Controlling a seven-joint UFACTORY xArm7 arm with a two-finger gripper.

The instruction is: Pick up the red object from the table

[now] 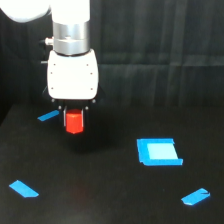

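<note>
The red object (pixel 74 122) is a small red-orange faceted block, hanging clear of the table (pixel 110 190) beneath the white arm body. My gripper (pixel 74 119) is shut on it from above, and dark fingers (pixel 65 118) show at the block's sides. A faint red reflection lies on the black surface below. The block's upper part shows between the gripper's fingers.
A blue square piece (pixel 158 151) lies toward the exterior view's right. Blue tape strips sit at the back left (pixel 48 116), front left (pixel 23 188) and front right (pixel 195 197). A black curtain forms the backdrop.
</note>
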